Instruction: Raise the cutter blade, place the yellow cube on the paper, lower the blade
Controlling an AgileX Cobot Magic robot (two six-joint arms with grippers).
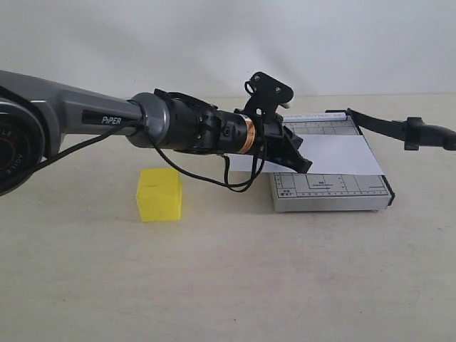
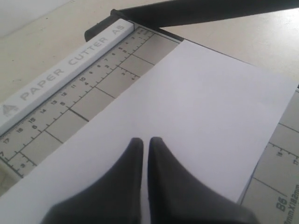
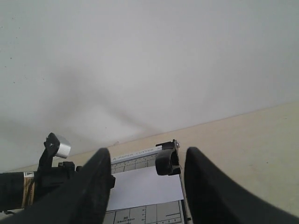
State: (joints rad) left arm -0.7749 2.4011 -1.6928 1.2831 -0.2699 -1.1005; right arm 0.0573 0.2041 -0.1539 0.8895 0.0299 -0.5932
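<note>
Showing left gripper (image 1: 306,165) shut, tips together over paper (image 1: 335,153), near its middle. White paper lies across grey base (image 1: 328,191). Black blade (image 1: 377,122) raised, slanting from back hinge toward right edge of exterior view. Yellow cube (image 1: 159,194) on table (image 1: 228,285), left of base, well apart. Jaws of right gripper (image 3: 147,151) half open; black blade part between fingers, contact unclear.

Exterior view: low, facing the wall (image 1: 178,43). Left wrist view: close, paper (image 2: 196,121) just under left gripper (image 2: 145,144). Right wrist view: same paper, well ahead.
</note>
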